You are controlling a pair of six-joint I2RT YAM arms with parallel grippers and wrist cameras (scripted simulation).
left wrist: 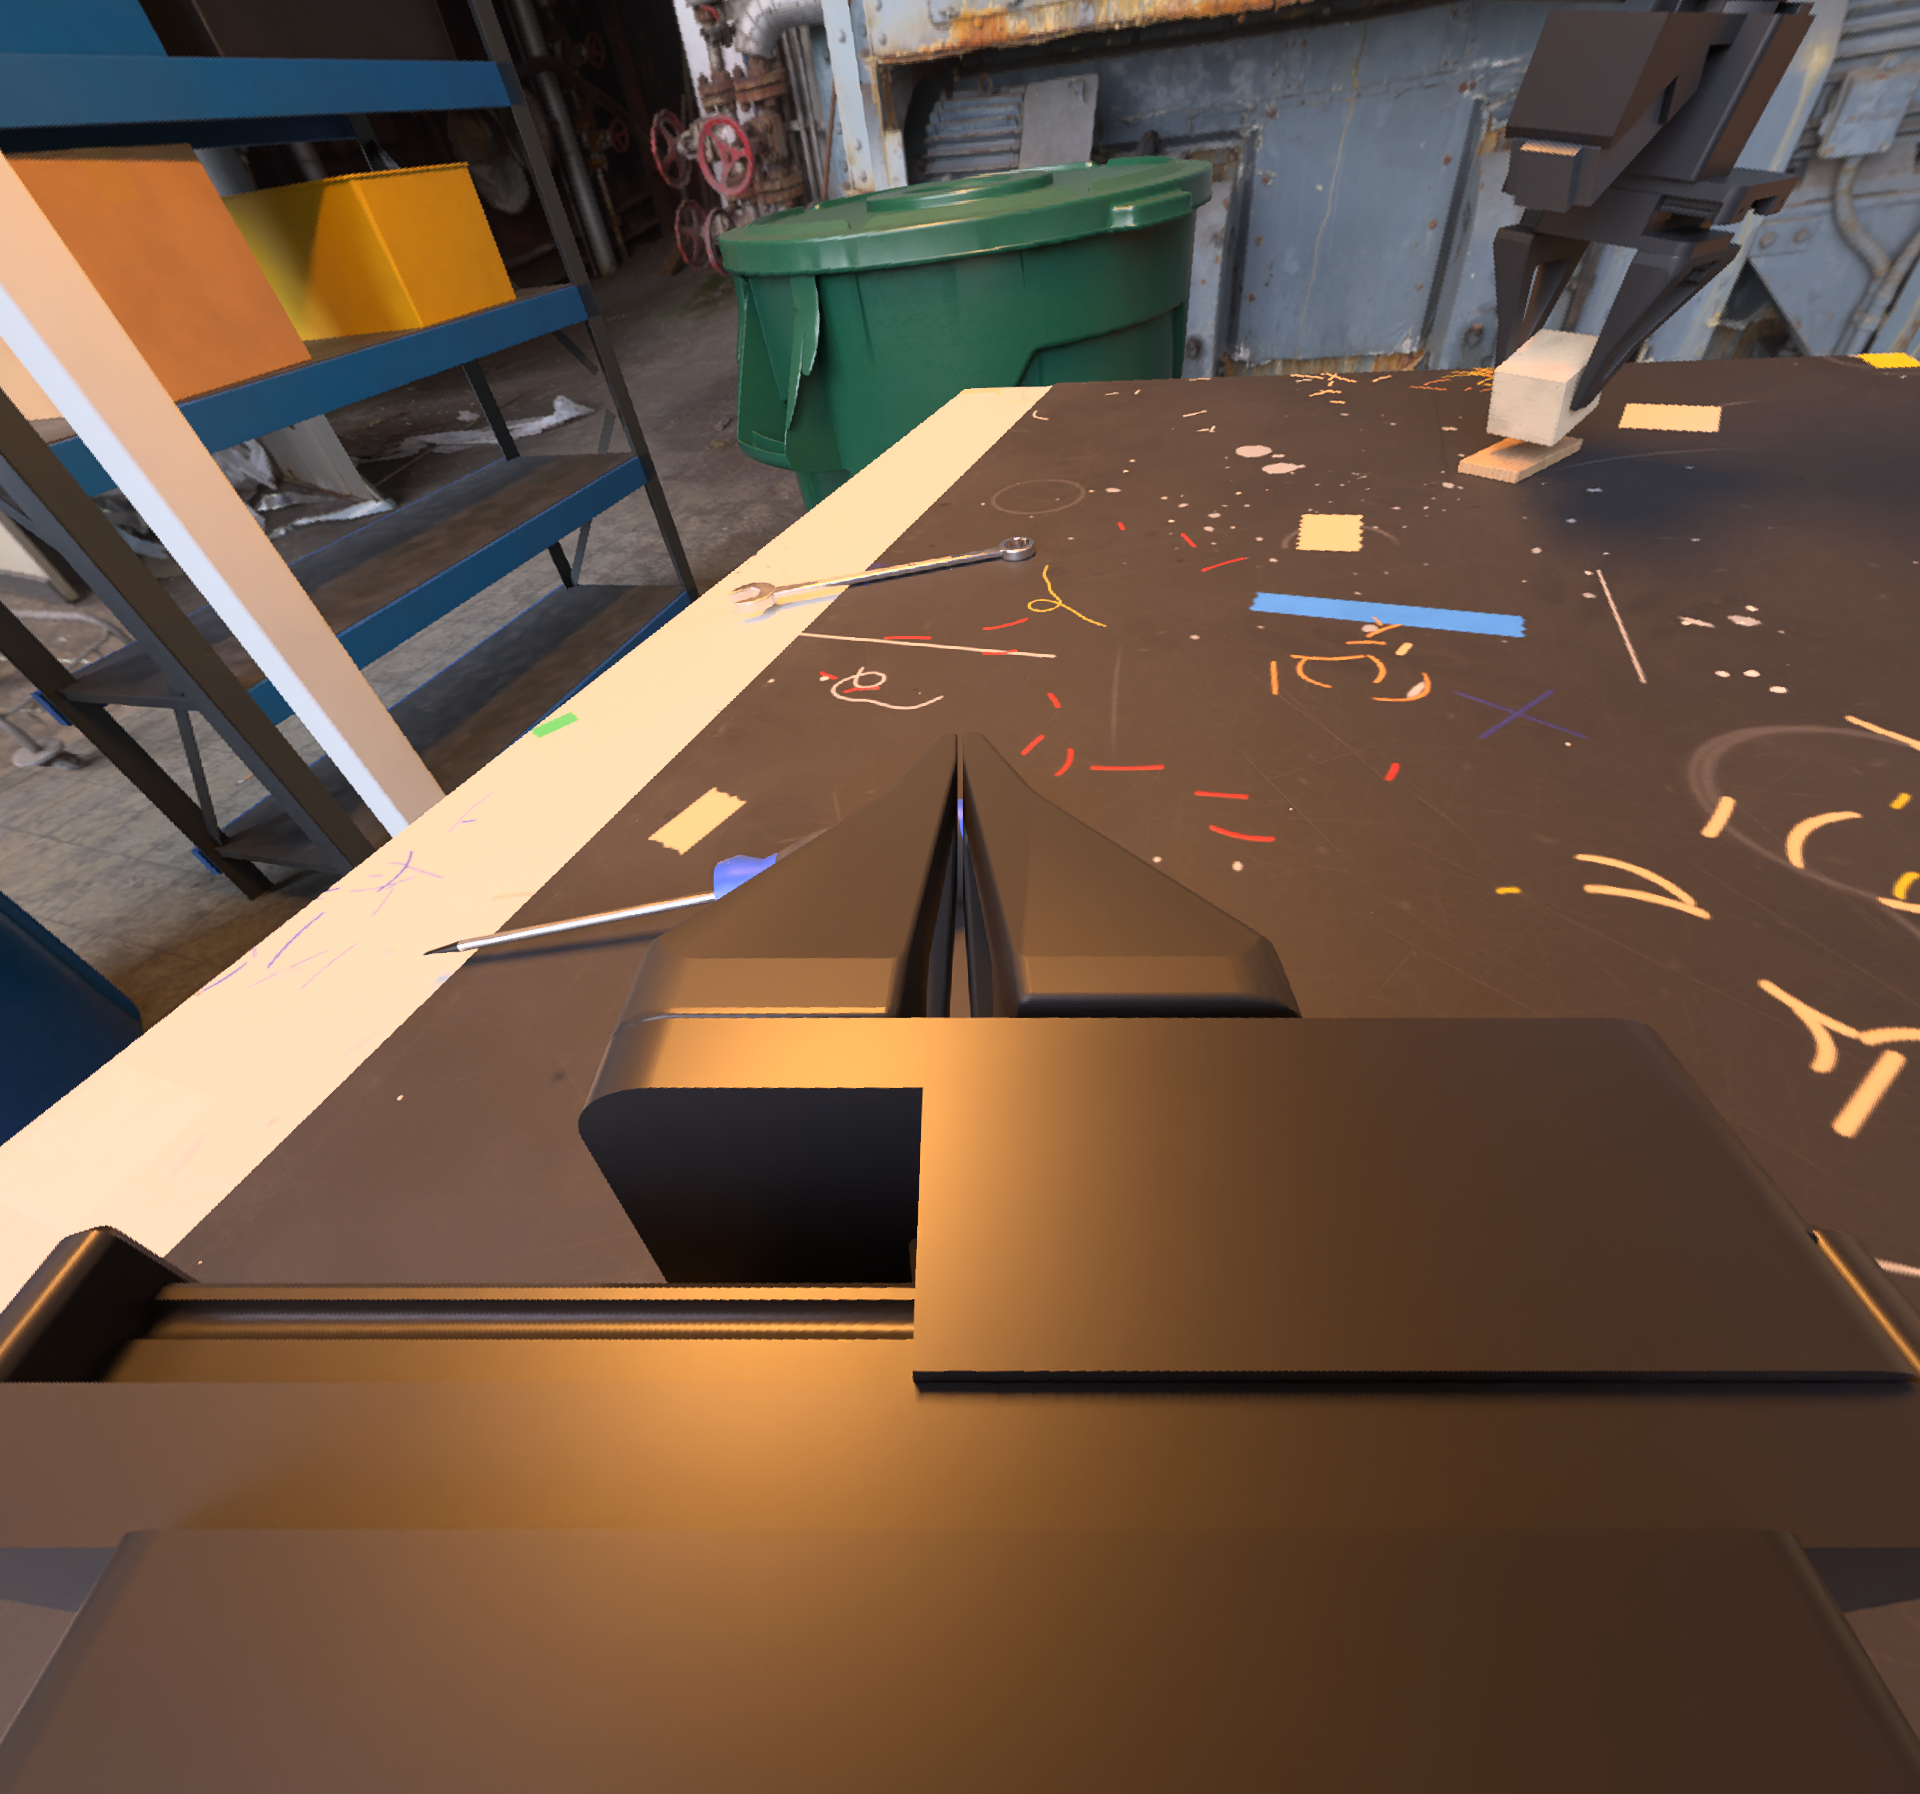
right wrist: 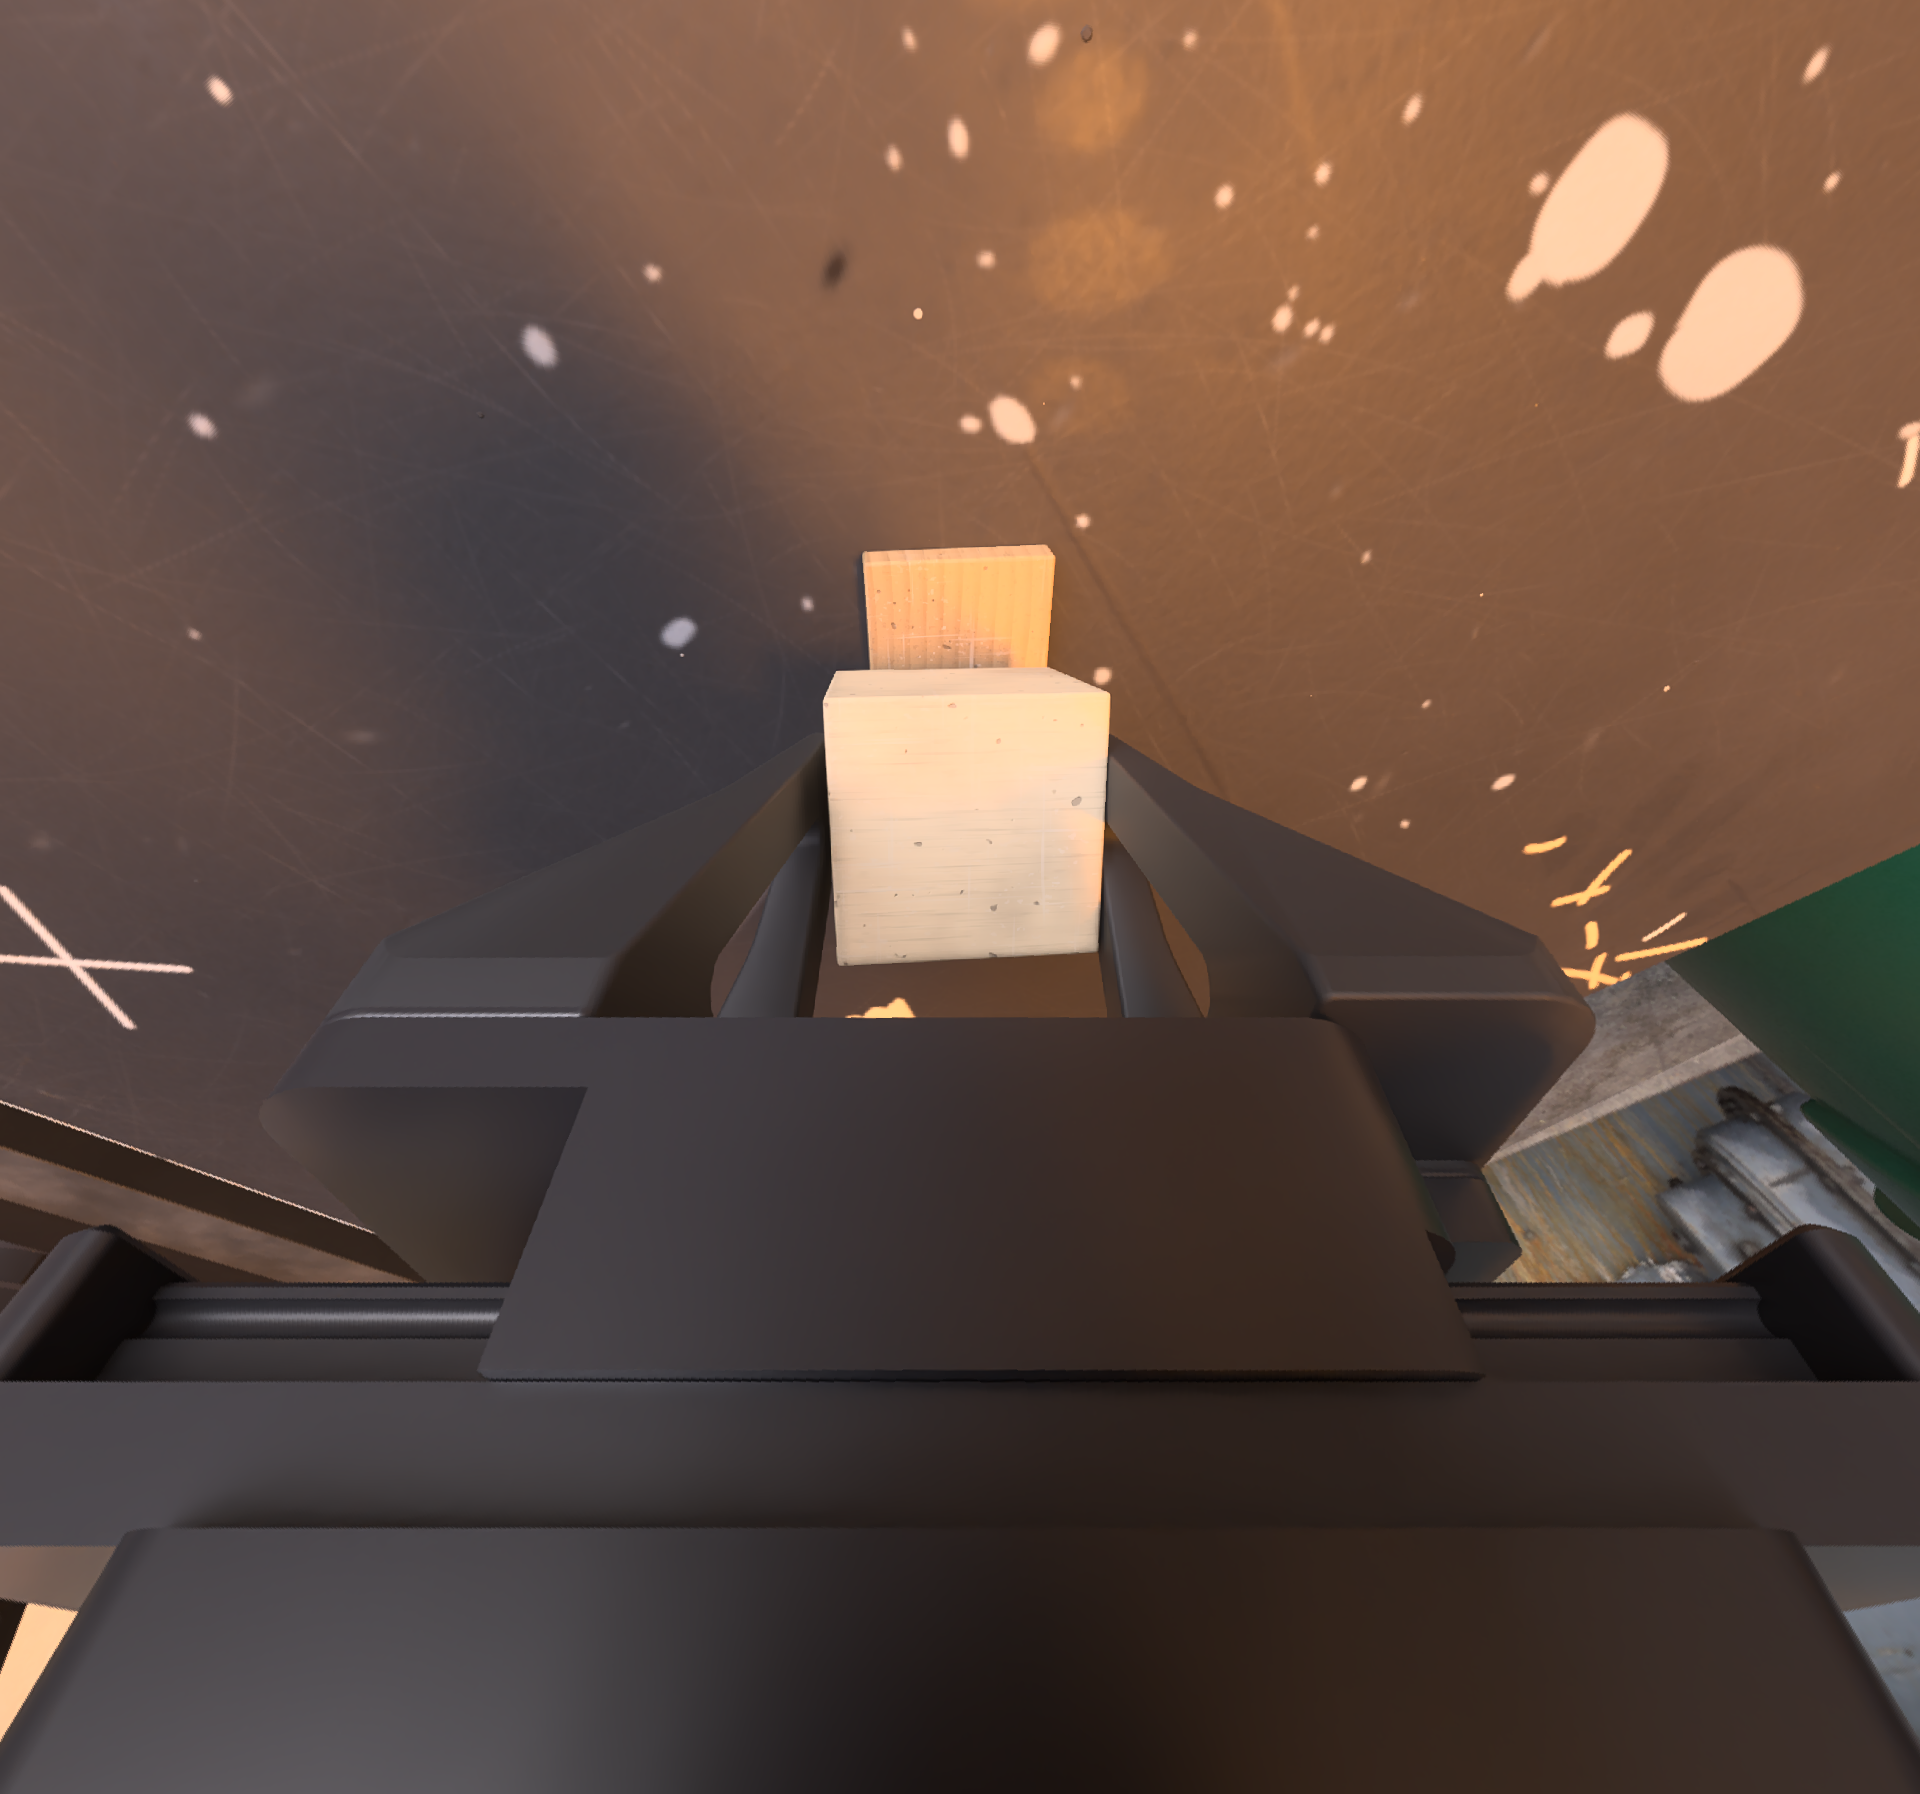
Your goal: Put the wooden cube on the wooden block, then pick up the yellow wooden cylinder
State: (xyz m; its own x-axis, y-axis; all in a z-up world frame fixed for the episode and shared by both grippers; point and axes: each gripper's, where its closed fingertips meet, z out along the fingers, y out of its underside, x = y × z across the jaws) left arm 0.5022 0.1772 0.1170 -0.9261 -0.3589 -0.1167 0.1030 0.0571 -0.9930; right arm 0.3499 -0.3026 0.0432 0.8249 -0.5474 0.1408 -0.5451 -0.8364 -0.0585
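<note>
Right gripper (right wrist: 966, 830): jaws clamped on the cube (right wrist: 964, 825), one finger against each side face. Cube held just above the block (right wrist: 958, 606), which lay flat on the counter (right wrist: 416, 290) at 12 o'clock from the cube. Left gripper (left wrist: 958, 788): jaws pressed together, empty, low over the counter. Screwdriver (left wrist: 603, 916) at 9 o'clock from those jaws, wrench (left wrist: 883, 572) at 11 o'clock, bin (left wrist: 966, 310) beyond the counter edge.

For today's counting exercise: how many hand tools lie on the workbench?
2: a wrench near the bench's pale edge, and a blue-handled screwdriver beside the left claw. Others may be hidden.
</note>
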